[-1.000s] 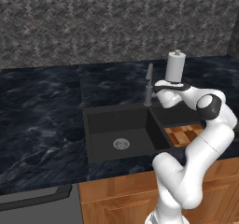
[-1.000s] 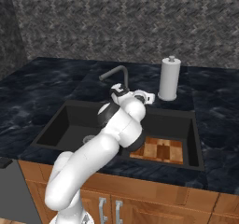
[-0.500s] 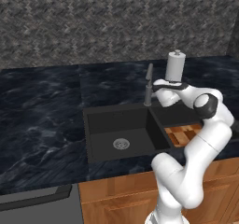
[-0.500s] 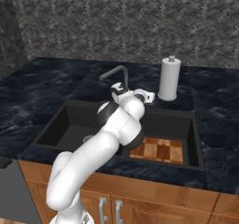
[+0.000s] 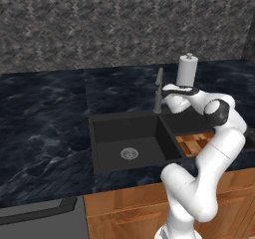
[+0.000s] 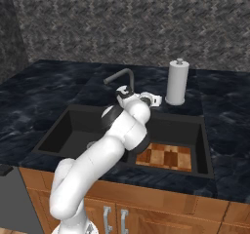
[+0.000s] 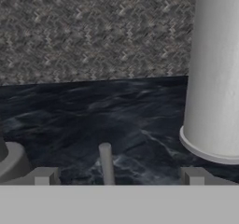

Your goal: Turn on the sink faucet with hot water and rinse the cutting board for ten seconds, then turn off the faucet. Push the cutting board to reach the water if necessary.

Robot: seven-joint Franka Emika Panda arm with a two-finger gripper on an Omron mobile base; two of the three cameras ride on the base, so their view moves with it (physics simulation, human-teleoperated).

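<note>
Cutting board (image 6: 167, 156), the small orange-brown wooden one with lighter and darker block stripes, lies flat on the floor of the right-hand basin of the matte black recessed sink (image 6: 58, 130), toward that basin's front edge; no stream of water is running, so I judge the rinse has not begun and the board may need a push toward the spout later. Going from left to right, the sink's left basin holds the round silver drain (image 5: 129, 154), and the dark marbled countertop (image 5: 45, 108) surrounds the sink on all sides. At the back edge of the sink, about at the divider between the two basins, stands the slim grey metal gooseneck faucet (image 6: 120, 77), its spout curving out toward the left basin. The white arm reaches over the sink so that its two-finger gripper (image 7: 119, 175) sits at the back rim just beside the faucet's base, which fits a try at the small upright lever (image 7: 106, 161): in the hand view that grey lever stands between the two light grey finger tips (image 7: 43, 176), touching neither, with the fingers spread wide and holding nothing. To the right, on the countertop behind the right basin, stands the white upright cylinder with a knob top (image 6: 177, 81), near the hand but apart from it; a careless sideways swing could knock it.
</note>
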